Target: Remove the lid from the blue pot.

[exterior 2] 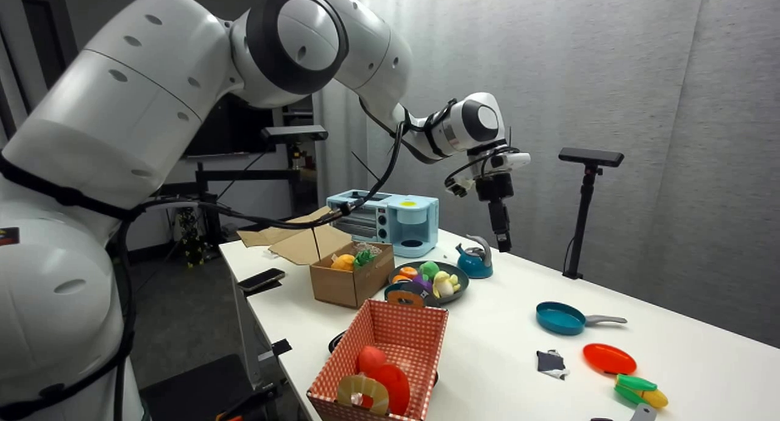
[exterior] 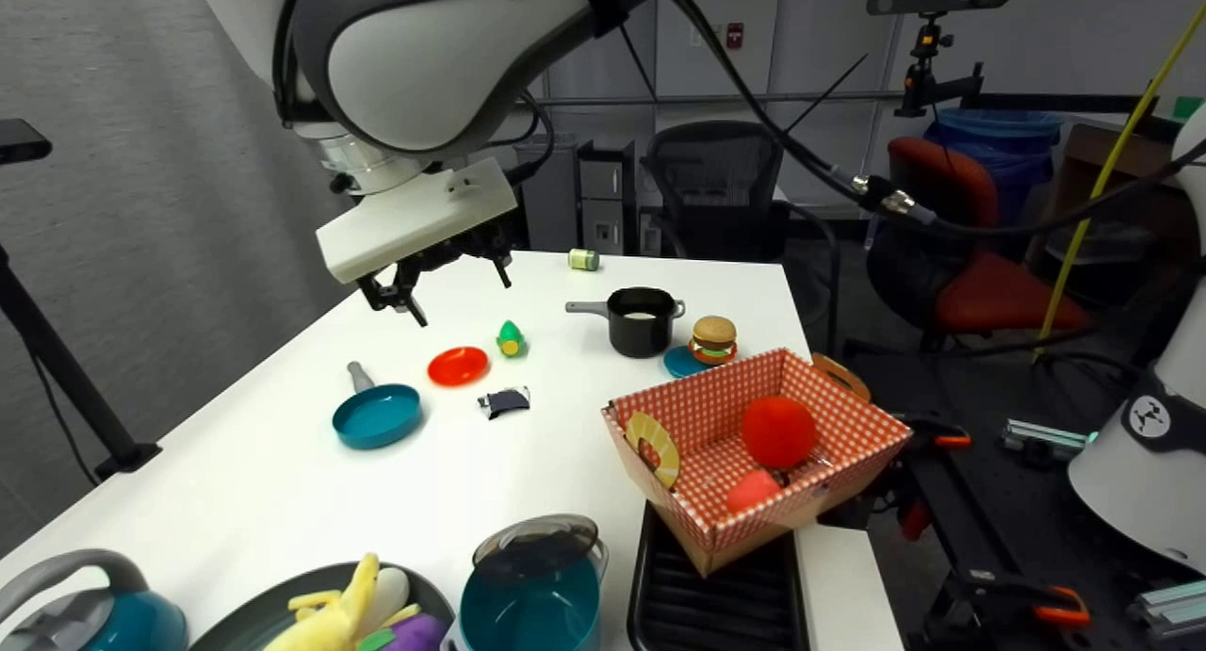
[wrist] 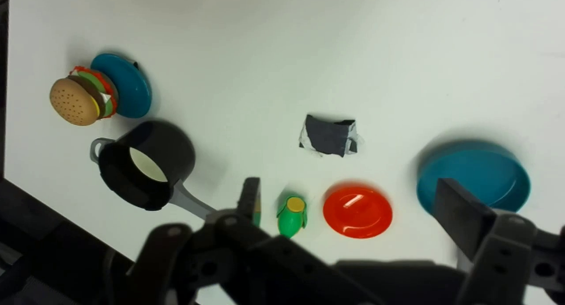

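Gripper (exterior: 462, 299) spread wide; round, glassy lid (exterior: 537, 545) overlaps smooth blue pot (exterior: 532, 611); white table (exterior: 480, 486), grey textured curtain (exterior 2: 548, 74) behind.

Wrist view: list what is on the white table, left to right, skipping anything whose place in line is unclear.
layered tan-bunned toy hamburger, round grey-handled black pot, green-and-yellow corn-like toy, glossy round red dish, round teal-blue pan
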`<state>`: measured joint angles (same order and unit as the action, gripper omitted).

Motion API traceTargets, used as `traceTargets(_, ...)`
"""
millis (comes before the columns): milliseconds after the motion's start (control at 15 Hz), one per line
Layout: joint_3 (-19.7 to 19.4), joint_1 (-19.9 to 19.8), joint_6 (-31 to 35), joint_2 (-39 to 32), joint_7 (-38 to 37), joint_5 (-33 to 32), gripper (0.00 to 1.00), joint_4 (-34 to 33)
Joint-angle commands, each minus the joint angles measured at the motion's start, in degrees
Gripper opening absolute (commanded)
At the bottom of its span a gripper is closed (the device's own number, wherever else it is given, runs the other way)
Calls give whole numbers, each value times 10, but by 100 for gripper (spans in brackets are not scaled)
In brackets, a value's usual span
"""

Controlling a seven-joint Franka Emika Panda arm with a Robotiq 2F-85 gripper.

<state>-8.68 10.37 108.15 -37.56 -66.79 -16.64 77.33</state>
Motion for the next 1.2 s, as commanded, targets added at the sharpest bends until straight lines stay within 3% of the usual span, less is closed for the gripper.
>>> traceTargets(0, 12, -5, -2, 0, 15, 6, 100, -6)
traceTargets(467, 18, -9, -2, -2, 34, 12, 100, -11)
traceTargets(1133, 12, 23, -7, -13, 12, -21, 100, 20)
